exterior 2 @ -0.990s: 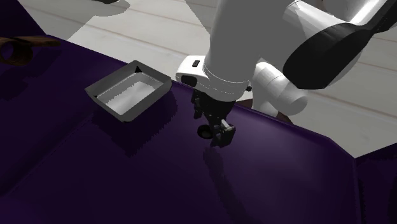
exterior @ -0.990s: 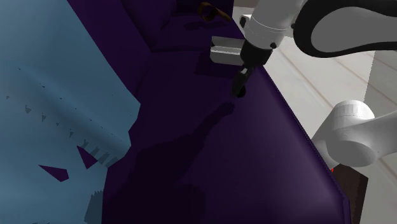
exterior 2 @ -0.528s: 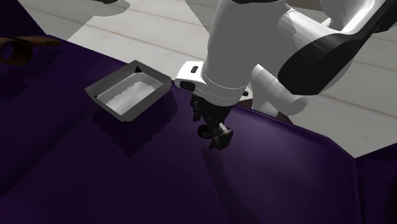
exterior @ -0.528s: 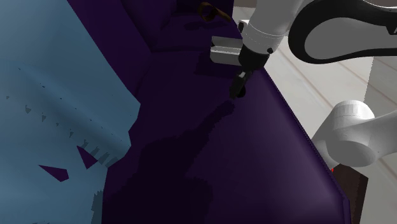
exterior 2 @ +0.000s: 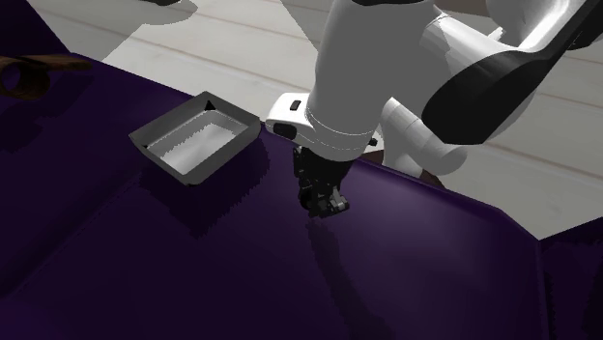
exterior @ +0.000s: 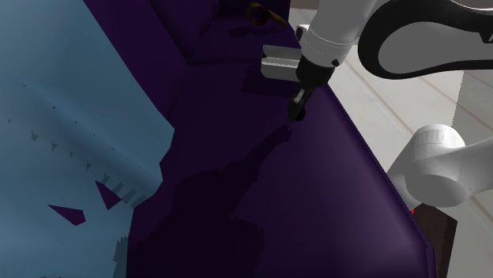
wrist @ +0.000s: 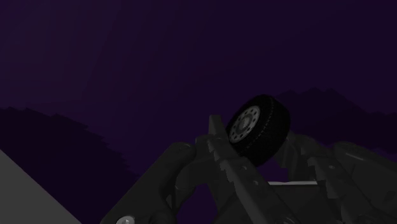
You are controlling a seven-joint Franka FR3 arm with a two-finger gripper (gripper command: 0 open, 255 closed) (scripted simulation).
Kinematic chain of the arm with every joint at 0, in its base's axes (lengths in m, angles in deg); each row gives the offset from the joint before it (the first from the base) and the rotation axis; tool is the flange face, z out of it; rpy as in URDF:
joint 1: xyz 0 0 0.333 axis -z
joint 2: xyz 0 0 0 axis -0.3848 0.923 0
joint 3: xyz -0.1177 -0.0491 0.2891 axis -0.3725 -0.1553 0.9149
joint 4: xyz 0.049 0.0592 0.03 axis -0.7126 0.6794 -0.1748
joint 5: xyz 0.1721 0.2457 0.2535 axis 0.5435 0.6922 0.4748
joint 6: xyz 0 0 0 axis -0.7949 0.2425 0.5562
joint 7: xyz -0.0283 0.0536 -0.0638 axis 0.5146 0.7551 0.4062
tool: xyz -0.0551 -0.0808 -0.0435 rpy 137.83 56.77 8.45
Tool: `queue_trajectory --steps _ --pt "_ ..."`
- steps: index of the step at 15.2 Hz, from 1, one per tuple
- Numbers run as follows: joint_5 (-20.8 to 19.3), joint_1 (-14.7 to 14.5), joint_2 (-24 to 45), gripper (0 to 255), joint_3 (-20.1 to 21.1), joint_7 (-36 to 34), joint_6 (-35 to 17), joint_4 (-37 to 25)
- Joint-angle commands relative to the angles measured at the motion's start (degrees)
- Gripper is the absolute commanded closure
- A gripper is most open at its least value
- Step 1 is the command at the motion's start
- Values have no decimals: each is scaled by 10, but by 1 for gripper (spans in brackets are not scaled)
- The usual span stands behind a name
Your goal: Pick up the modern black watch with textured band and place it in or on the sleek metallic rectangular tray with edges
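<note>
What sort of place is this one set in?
Probably a living room: the work surface looks like a deep purple sofa, a light blue cloth drapes at the shoulder view's left, and pale plank flooring runs behind. The gripper holds a black watch near a grey tray.

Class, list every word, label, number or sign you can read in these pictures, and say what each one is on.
None can be read.
The watch dial shows tiny ring marks, too small to read.
The tray, the white arm and the tool carry no lettering.
</note>
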Motion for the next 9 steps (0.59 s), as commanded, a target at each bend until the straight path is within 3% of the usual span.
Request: queue_trajectory --steps 1,9 --pt "0 0 0 255 0 0 0 0" --pt "-4 3 2 255 -5 3 37 -39"
